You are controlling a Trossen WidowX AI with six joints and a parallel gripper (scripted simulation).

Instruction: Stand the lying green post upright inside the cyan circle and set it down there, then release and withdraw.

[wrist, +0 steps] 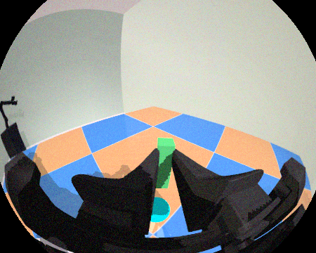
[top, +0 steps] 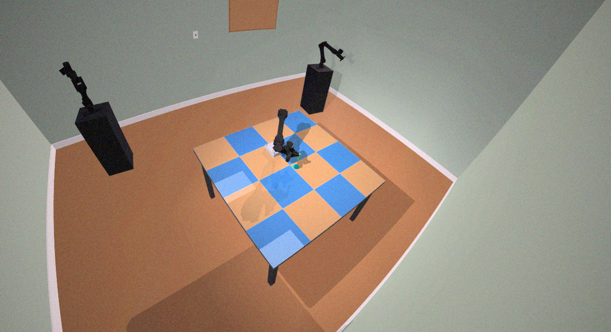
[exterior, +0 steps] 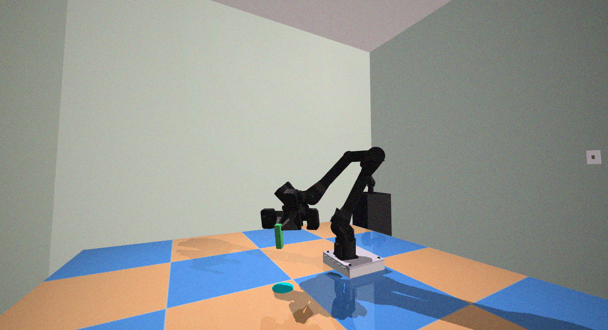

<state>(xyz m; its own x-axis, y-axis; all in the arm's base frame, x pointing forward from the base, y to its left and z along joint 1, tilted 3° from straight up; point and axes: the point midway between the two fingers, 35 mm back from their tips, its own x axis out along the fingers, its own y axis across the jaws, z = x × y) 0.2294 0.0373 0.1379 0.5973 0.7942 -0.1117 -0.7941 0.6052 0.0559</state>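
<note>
While pinching the green post point(top: 299, 155) point(exterior: 279, 237) point(wrist: 166, 154) with the gripper point(top: 298, 155) point(exterior: 279, 224) point(wrist: 165, 152), holds it nearly upright aloft, likely for lowering foot-first into the cyan circle point(top: 295, 166) point(exterior: 282, 287) point(wrist: 161, 209).

There were three jointed black robot arms point(top: 279, 127) point(exterior: 356, 187), two tall black box-shaped pedestals point(top: 104, 139), one slim green rectangular post point(top: 299, 155) point(exterior: 279, 236) point(wrist: 166, 158) and one flat cyan circle point(top: 296, 166) point(exterior: 282, 287) point(wrist: 161, 209).
</note>
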